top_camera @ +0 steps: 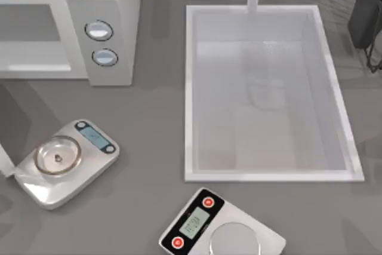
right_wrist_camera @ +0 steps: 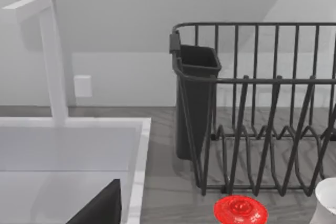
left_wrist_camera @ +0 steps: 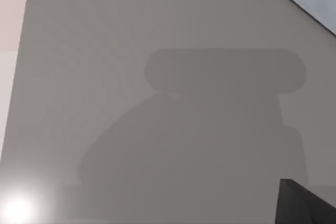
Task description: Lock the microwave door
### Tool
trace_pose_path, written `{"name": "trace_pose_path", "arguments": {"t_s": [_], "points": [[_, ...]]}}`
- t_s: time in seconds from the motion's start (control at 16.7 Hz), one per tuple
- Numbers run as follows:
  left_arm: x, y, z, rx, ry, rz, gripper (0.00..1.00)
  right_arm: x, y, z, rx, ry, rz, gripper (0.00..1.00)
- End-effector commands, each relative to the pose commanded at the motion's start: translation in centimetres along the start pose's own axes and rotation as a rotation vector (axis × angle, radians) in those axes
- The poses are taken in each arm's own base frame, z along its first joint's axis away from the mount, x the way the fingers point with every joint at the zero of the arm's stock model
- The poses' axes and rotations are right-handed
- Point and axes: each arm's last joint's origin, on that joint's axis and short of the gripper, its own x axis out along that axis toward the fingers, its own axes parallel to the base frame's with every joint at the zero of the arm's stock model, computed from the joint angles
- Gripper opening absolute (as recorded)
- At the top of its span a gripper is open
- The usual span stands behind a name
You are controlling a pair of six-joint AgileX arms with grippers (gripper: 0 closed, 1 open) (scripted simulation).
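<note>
The left wrist view gives a plain grey surface under a broad shadow, with a dark corner that may be the left gripper [left_wrist_camera: 307, 203]; whether its fingers are apart or together, I cannot tell. From above, the microwave [top_camera: 101, 4] sits at the table's far left, so the left arm looks nearer. The microwave door [top_camera: 5, 162] shows as a thin white edge cut off at the left border, apparently swung open, its long axis upright.

Grey counter [top_camera: 149, 141]: microwave [top_camera: 107, 4], two scales [top_camera: 65, 162]

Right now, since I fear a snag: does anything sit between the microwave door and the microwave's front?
Possibly the silver scales, lying beside the microwave door at its free edge, in front of the microwave.
</note>
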Motion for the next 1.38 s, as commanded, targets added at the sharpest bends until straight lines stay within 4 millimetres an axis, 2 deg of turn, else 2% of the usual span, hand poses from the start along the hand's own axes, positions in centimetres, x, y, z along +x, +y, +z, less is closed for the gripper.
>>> {"name": "trace_pose_path", "arguments": {"t_s": [0.18,0.3,0.54,0.84,1.2,1.38], "points": [[0.0,0.0,0.3,0.008,-0.008,-0.001,0.00,0.0,0.0,0.0,0.000,0.000,0.000,1.00],[0.0,-1.0,0.8,0.016,-0.012,0.003,0.00,0.0,0.0,0.0,0.000,0.000,0.000,1.00],[0.0,-4.9,1.4,0.026,-0.017,0.005,0.00,0.0,0.0,0.0,0.000,0.000,0.000,1.00],[0.0,-9.4,0.5,0.010,-0.008,-0.001,0.00,0.0,0.0,0.0,0.000,0.000,0.000,1.00],[0.0,-9.9,0.3,0.003,-0.005,-0.003,0.00,0.0,0.0,0.0,0.000,0.000,0.000,1.00],[0.3,-11.2,0.5,-0.002,0.007,0.000,0.00,0.0,0.0,0.0,0.000,0.000,0.000,1.00]]}}
